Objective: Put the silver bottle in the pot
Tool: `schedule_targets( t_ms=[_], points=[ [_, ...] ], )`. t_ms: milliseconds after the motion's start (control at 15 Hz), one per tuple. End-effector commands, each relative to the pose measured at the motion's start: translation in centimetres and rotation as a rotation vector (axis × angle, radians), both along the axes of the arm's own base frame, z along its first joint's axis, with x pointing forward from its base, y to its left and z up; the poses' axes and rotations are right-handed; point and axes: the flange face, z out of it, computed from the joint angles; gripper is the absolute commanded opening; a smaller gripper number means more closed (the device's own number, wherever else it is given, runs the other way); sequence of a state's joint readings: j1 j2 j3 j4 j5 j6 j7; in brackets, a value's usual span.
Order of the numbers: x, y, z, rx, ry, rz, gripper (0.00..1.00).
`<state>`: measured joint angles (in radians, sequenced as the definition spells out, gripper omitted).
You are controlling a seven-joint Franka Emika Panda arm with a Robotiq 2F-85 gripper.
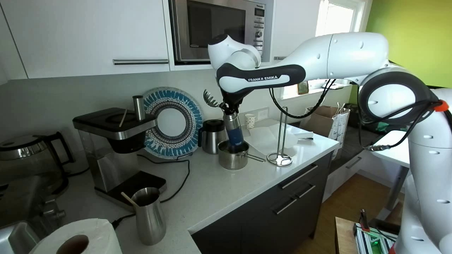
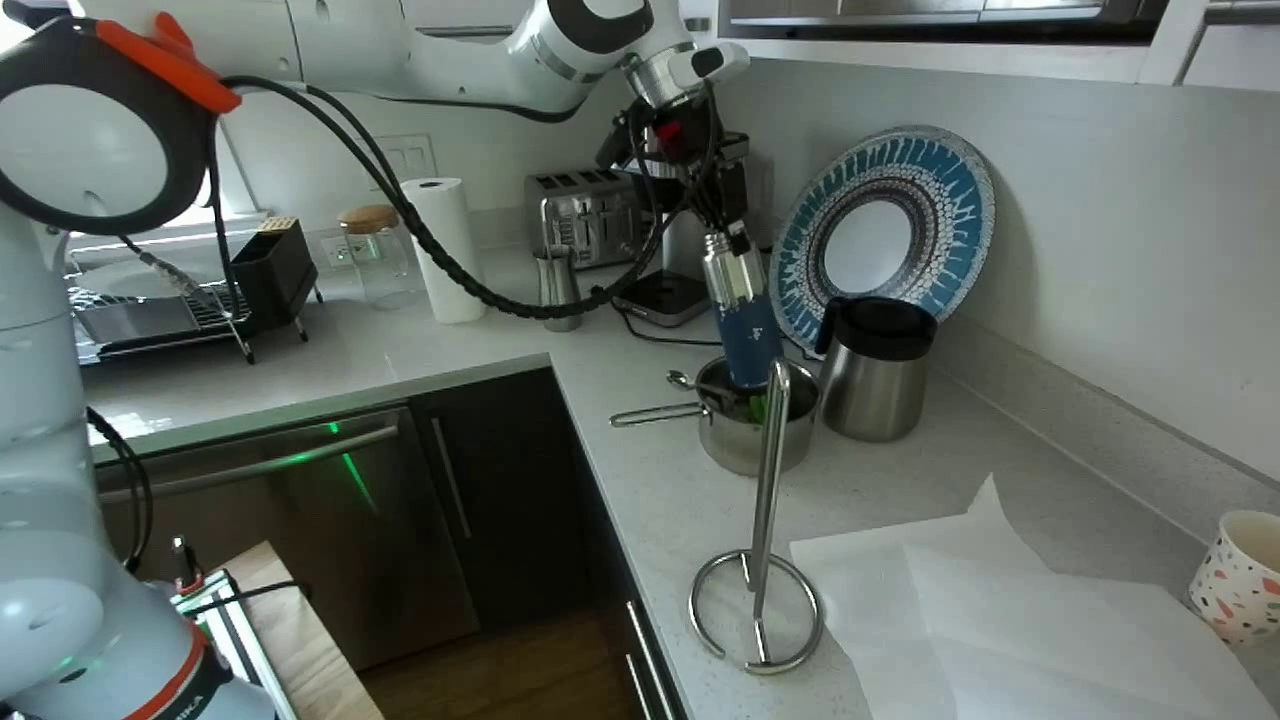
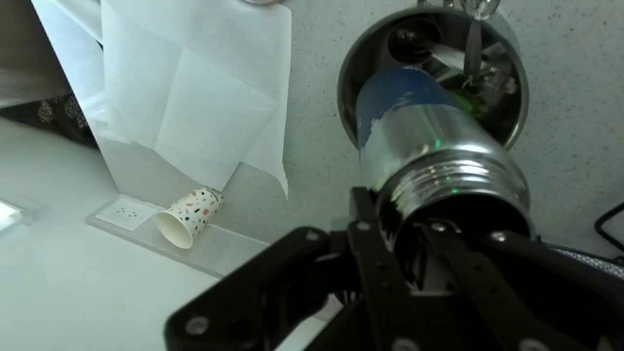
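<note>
Fingers [image 3: 364,239] close together, with the neck wall of the uncapped silver bottle [image 3: 433,131] pinched between them: one inside the mouth, one outside against the threads. Tilted, blue end down, with the base at the round opening of the small stainless-steel saucepan [image 2: 730,442]. Hard to tell, from these angles, the depth of that base against the rim, or any contact underneath.

Apparently at the lowering step, with release yet to come. Next: ease downward, settle the base, spread only slightly because of the finger inside the mouth, then lift straight out along the neck.

In the way inside the saucepan: a spoon [image 2: 681,380] with its bowl past the rim, other utensils [image 3: 448,56] and a green patch [image 3: 468,105]; likely to make an uneven bed and a leaning rest. Just beside the saucepan, a black-lidded steel carafe [image 2: 880,390], reason enough to avoid a sideways swing. Near as well, an upright ring-based wire stand [image 2: 768,480]. Farther out, creased white paper [image 2: 1030,620], a speckled paper cup [image 3: 192,214] and a leaning blue-patterned plate [image 2: 868,245].
</note>
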<state>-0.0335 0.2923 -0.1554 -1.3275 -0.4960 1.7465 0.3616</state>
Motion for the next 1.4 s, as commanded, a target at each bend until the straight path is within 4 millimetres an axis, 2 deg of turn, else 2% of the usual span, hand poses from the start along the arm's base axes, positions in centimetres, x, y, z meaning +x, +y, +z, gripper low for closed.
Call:
schedule_targets(
  t_ms=[0,600,867,933,1000,1333],
  points=[
    [-1.1,-0.4,-1.6,0.076,0.024,-0.027,0.04],
    [-1.5,-6.5,-6.8,0.281,-0.081,-0.27,0.04],
    [-1.5,-7.7,-7.6,0.306,-0.113,-0.302,0.04],
    [-1.5,-7.9,-7.8,0.314,-0.115,-0.308,0.4],
    [-1.6,-7.9,-7.9,0.32,-0.12,-0.315,0.41],
    [-1.4,-7.7,-9.0,0.354,-0.092,-0.34,0.77]
  ],
)
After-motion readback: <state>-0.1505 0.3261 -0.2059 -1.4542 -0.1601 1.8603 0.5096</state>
